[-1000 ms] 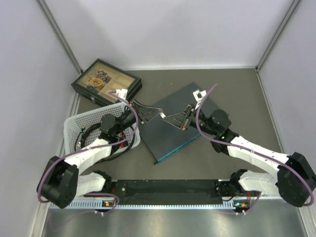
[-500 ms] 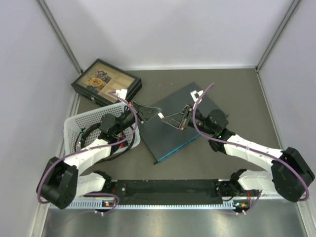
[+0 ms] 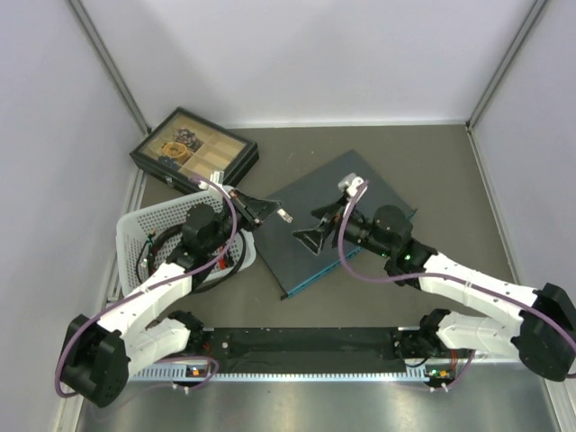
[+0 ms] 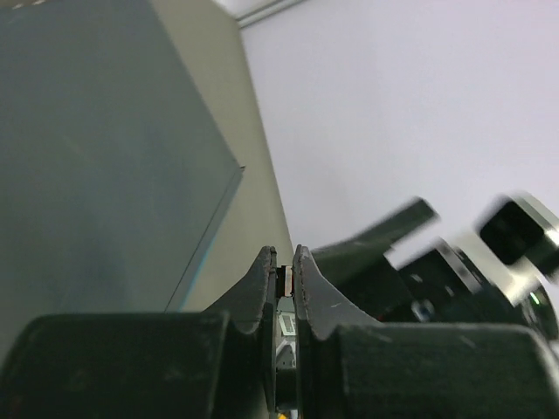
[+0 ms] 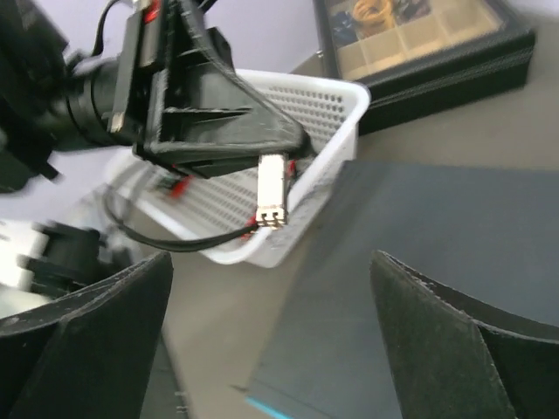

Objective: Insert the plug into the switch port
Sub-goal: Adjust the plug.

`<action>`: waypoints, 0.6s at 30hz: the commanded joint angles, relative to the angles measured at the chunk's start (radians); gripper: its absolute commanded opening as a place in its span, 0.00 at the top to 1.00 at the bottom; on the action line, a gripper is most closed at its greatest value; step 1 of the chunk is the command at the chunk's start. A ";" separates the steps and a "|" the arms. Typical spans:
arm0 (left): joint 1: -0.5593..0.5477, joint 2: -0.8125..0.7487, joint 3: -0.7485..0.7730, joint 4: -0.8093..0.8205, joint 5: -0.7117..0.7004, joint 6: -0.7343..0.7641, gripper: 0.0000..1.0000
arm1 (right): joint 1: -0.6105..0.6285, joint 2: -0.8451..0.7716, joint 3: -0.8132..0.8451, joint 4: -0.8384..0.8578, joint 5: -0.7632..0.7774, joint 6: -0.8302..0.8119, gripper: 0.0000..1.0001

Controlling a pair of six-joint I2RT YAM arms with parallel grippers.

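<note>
The plug (image 5: pixel 272 192), a small pale metal-tipped connector, is pinched in my left gripper (image 5: pixel 284 144), which is shut on it above the switch's left corner. The same plug (image 3: pixel 285 216) juts from the left gripper (image 3: pixel 274 210), and in the left wrist view it (image 4: pixel 285 278) shows between the closed fingers. My right gripper (image 3: pixel 312 227) hangs open over the switch (image 3: pixel 351 202), a flat dark blue-grey box, facing the plug with a gap. The right gripper (image 5: pixel 279 340) holds nothing. The teal port edge (image 3: pixel 319 277) faces the near side.
A white perforated basket (image 3: pixel 148 225) holding cables sits left of the switch, under the left arm. A black compartmented tray box (image 3: pixel 193 148) stands at the back left. Grey walls close in both sides, and a black rail (image 3: pixel 306 342) runs along the near edge.
The left gripper closed on the plug. The right gripper opened, let go and sank slightly; the left gripper pulled slightly left with the plug.
</note>
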 commanded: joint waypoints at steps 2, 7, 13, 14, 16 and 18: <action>-0.001 -0.036 0.059 -0.154 -0.096 -0.073 1.00 | 0.136 -0.019 0.055 -0.028 0.242 -0.475 0.07; -0.002 -0.017 0.062 -0.137 -0.072 -0.117 1.00 | 0.144 0.019 0.005 0.172 0.193 -0.509 0.13; -0.007 -0.008 0.056 -0.103 -0.047 -0.150 1.00 | 0.145 0.105 0.015 0.273 0.187 -0.507 0.29; -0.008 -0.008 0.058 -0.102 -0.045 -0.151 1.00 | 0.147 0.112 0.016 0.278 0.182 -0.507 0.31; -0.010 -0.009 0.061 -0.102 -0.048 -0.151 1.00 | 0.145 0.131 0.025 0.284 0.177 -0.507 0.33; -0.012 -0.009 0.064 -0.100 -0.045 -0.154 1.00 | 0.145 0.155 0.031 0.295 0.173 -0.507 0.34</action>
